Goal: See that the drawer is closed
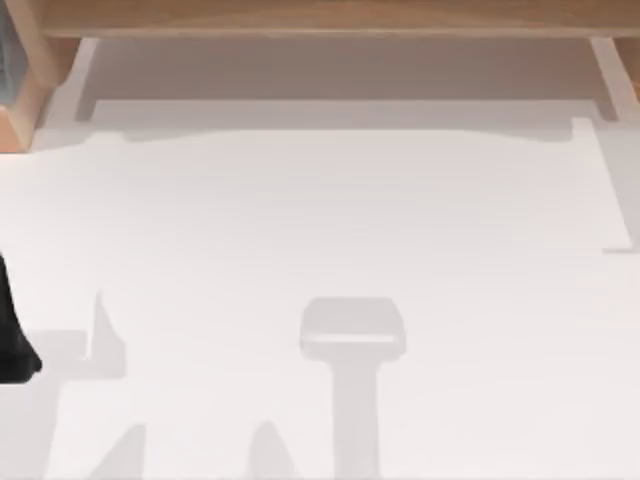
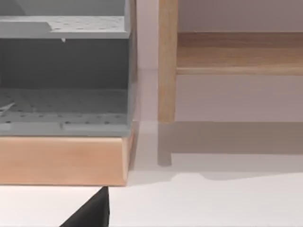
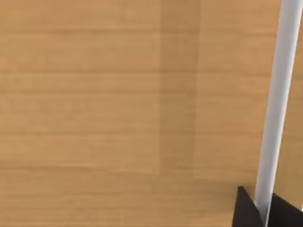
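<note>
A wooden drawer front [image 3: 118, 104] is very close in the right wrist view, and a white bar handle [image 3: 277, 104] runs along it. My right gripper [image 3: 264, 212] straddles that handle, one dark fingertip [image 3: 244, 210] pressed against each side of the bar. These views do not reveal how far the drawer sits in its cabinet. In the top view, the wooden furniture [image 1: 320, 18] runs along the far edge of the white table [image 1: 330, 220]. My left arm [image 1: 12, 340] is parked at the table's left edge.
The left wrist view holds a grey perforated shelf unit [image 2: 64, 71] on a wooden base [image 2: 61, 161], with a wooden leg [image 2: 166, 61] and a shelf board [image 2: 239, 54] beside it. A black tip of the left gripper [image 2: 90, 213] shows low in that view.
</note>
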